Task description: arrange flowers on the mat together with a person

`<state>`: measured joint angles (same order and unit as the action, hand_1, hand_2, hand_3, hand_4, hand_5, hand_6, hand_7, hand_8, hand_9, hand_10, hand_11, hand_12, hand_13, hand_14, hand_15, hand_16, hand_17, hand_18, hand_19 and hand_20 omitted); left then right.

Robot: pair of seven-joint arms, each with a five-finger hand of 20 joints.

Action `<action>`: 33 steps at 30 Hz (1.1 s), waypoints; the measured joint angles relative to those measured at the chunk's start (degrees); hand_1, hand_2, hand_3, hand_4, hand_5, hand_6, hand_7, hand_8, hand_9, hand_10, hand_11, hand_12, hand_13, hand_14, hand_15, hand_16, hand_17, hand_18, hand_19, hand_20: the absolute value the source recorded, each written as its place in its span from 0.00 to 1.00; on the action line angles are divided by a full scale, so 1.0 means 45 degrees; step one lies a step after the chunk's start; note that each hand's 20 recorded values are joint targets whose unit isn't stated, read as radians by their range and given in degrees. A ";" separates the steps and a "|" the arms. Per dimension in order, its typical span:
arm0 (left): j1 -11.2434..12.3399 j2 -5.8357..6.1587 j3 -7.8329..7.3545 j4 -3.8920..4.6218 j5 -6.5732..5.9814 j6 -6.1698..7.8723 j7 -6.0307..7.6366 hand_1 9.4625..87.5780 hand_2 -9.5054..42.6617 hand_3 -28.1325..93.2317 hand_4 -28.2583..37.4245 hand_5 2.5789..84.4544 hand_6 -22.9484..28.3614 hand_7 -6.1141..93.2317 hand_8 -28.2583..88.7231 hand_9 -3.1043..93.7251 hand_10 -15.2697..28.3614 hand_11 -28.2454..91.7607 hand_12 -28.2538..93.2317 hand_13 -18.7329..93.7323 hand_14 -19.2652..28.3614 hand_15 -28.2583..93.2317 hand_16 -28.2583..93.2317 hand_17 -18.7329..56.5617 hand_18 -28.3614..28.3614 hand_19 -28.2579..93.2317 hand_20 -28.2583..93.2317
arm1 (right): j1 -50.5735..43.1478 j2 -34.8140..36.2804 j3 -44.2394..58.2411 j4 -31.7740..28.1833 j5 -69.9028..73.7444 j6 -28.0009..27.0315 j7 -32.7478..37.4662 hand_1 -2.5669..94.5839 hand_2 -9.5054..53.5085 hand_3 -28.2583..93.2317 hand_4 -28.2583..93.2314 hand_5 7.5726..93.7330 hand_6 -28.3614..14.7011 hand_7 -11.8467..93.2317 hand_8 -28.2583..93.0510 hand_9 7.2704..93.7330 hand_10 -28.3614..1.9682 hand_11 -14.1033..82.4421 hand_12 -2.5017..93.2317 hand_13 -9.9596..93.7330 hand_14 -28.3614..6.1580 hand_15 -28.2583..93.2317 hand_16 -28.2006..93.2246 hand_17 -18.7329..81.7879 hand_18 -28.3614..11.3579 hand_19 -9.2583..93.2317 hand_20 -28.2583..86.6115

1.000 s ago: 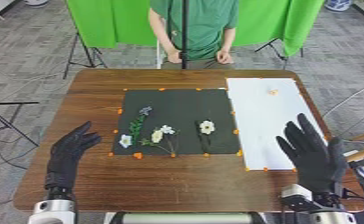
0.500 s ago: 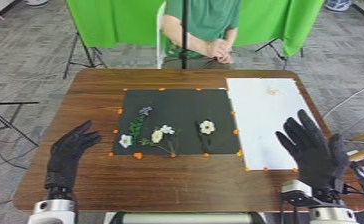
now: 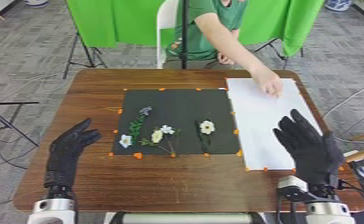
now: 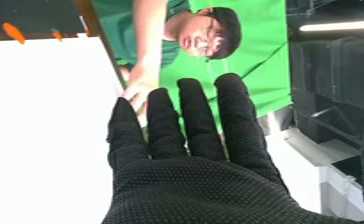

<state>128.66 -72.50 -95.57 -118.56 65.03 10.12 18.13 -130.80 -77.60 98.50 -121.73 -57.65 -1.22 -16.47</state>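
- And here comes the move: the person's hand [image 3: 266,81], clasped by the lap a moment ago, now stretches over the counter [image 3: 161,182] and down to the far end of the white sheet [image 3: 257,122].
- It lands right where the small pale bloom was showing, and covers that spot; whether the fingers have hold of it, I can't tell from here.
- What does it mean? Likely the person's turn, collecting the next piece for the arrangement.
- On the dark mat [image 3: 183,102], the flowers haven't budged: purple flower [image 3: 146,110] on the left, white flower [image 3: 125,141] near the near-left corner, a pale cluster [image 3: 157,135] beside them, and the lone cream flower [image 3: 207,127] farther right.
- The robot's right hand [image 3: 312,155] has edged forward only slightly, palm over the sheet's near side, fingers open and holding nothing.
- Left hand [image 3: 64,152], beside the mat — also open, also unladen.
- The sensible call now, I'd say: keep the right hand clear until that reach is done — crossing it risks a bump.
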 measured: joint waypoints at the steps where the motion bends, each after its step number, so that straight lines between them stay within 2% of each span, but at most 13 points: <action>1: 0.0000 0.0000 0.0000 -0.0003 0.0000 0.0000 0.0008 0.17 0.13 0.82 0.07 0.56 0.51 0.17 0.19 0.56 0.68 0.38 0.34 0.57 0.78 0.41 0.22 0.43 0.75 0.35 0.41 | 0.0072 0.0000 -0.0023 0.0008 -0.0016 0.0002 0.0004 0.03 0.17 0.85 0.06 0.35 0.67 0.20 0.16 0.34 0.54 0.18 0.12 0.33 0.51 0.31 0.25 0.32 0.36 0.11 0.44; 33: 0.0012 -0.0030 0.0001 -0.0072 0.0004 0.0001 0.0030 0.17 0.13 0.82 0.07 0.55 0.50 0.18 0.19 0.56 0.68 0.38 0.34 0.57 0.79 0.41 0.22 0.43 0.75 0.35 0.41 | 0.0375 -0.0060 -0.0211 0.0060 -0.0195 0.0338 0.0037 0.03 0.15 0.85 0.06 0.36 0.66 0.20 0.16 0.34 0.54 0.18 0.12 0.34 0.50 0.30 0.28 0.32 0.35 0.10 0.44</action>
<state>128.71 -72.63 -95.57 -118.88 65.05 10.13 18.27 -129.12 -77.87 97.55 -121.46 -58.52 0.31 -16.31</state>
